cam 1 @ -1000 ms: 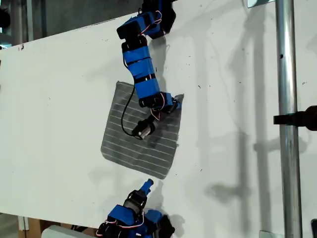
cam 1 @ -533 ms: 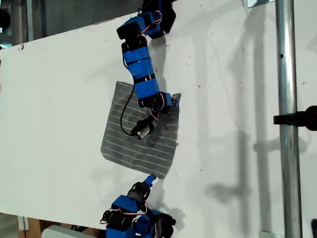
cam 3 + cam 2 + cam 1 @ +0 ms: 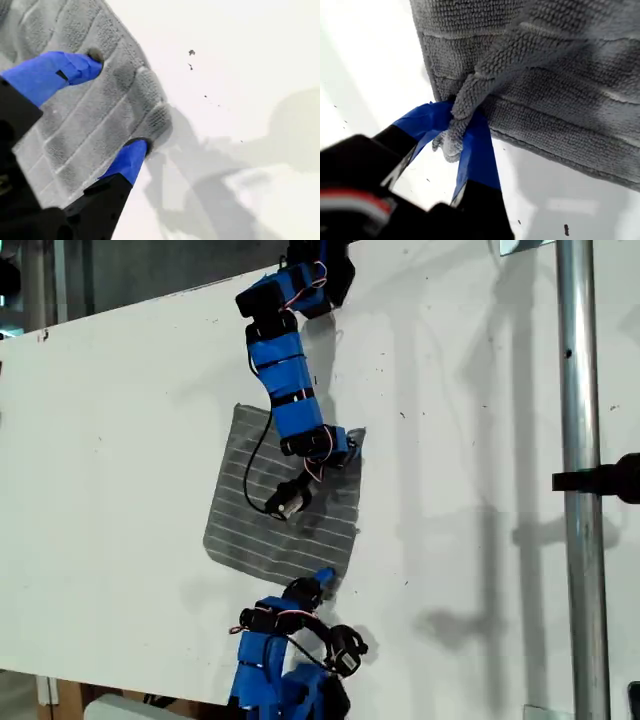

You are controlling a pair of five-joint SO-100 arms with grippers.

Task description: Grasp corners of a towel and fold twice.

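- A soft grey towel (image 3: 250, 525) with thin white stripes lies spread on the white tabletop (image 3: 110, 450), near the middle of the exterior view, with a blue-and-black arm at each of two corners.
- My first gripper (image 3: 455, 145), on the arm reaching down from the top of the exterior view, is pinching one towel corner (image 3: 451, 131) between its blue tips. The cloth is bunched into a ridge above the pinch.
- My second gripper (image 3: 117, 105), on the arm at the bottom of the exterior view, has its jaws spread over the neighbouring corner (image 3: 156, 119). One blue tip rests on top of the cloth, and the other sits at the edge by the corner.
- That corner is not yet clamped, so the grasp is only half made.
- To do it well, the lower tip probably needs to slide under the hem before closing, so it catches cloth rather than skidding off.
- The bite should be deep enough to survive the lift.
- Both corners would then best rise together and travel level across the towel, keeping the carried edge taut and at right angles to the stripes so the first fold lands square.
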